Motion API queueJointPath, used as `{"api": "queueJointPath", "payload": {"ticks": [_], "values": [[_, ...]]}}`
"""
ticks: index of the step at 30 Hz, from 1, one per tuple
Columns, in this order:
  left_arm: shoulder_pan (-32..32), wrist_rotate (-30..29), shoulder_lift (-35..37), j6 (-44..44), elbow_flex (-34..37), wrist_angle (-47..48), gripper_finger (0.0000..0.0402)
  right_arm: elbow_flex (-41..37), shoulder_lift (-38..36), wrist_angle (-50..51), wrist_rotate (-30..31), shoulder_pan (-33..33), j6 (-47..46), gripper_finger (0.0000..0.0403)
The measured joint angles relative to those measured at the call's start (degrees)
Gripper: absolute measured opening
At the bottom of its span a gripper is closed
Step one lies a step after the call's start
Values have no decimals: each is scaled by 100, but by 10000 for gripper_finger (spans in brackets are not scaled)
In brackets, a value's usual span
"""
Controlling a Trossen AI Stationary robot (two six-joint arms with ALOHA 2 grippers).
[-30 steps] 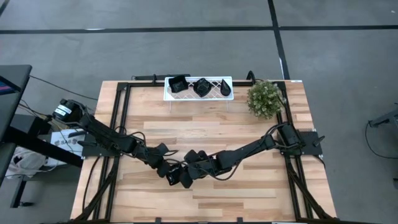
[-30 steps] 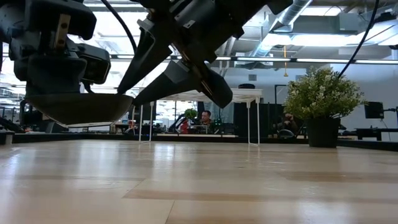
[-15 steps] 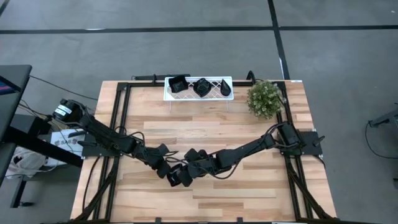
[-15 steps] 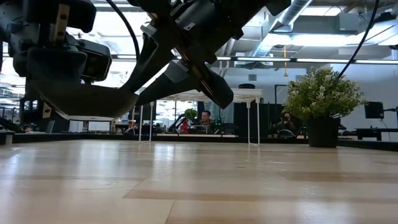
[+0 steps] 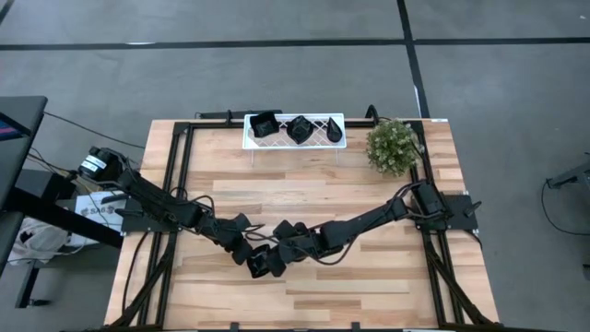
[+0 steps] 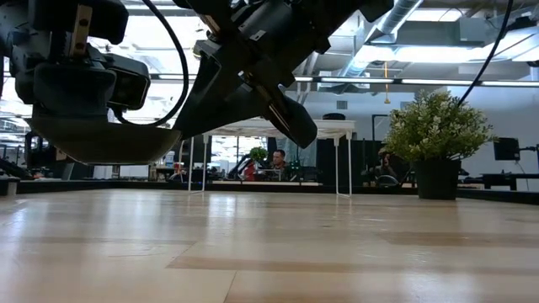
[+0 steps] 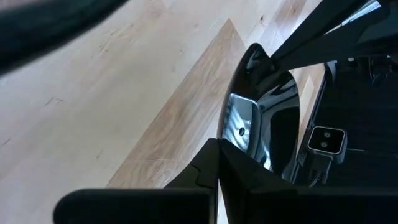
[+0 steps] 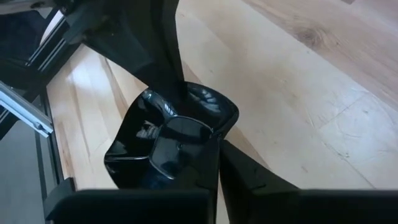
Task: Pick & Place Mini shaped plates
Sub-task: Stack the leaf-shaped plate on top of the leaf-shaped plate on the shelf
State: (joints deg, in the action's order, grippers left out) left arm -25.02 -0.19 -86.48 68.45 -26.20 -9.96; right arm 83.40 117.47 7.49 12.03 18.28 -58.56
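Now I am holding one small black plate (image 5: 263,265) in the air over the front middle of the table (image 5: 369,295), and both arms are meeting on it. My left gripper (image 5: 251,257) is closed on the plate's edge from the left side, and my right gripper (image 5: 277,257) is closing down on the opposite rim from the right; in the right wrist view its fingers are pinching the near rim of the plate (image 8: 171,140), so I judge both are gripping it together. In the low view the plate (image 6: 105,143) is hanging flat and level above the wood, not touching it. I cannot tell its exact shape, perhaps a leaf. The white tray (image 5: 251,140) with three other plates (image 5: 298,128) is standing at the far edge, just beside the plant (image 5: 393,146), well apart from the grippers. It is lying straight ahead and slightly toward the right arm's side, so I am thinking the right arm is better placed to carry, once the left is letting go.
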Motion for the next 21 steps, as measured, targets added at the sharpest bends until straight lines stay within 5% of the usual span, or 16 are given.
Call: {"api": "queueJointPath", "payload": {"ticks": [10, 21], "values": [[-15, -31, 0, -2, 0, -8, 4, 0, -16, -30, -3, 2, 53, 13], [-11, -74, 0, -2, -4, -34, 4, 0, -17, -61, -11, 39, 22, 165]]}}
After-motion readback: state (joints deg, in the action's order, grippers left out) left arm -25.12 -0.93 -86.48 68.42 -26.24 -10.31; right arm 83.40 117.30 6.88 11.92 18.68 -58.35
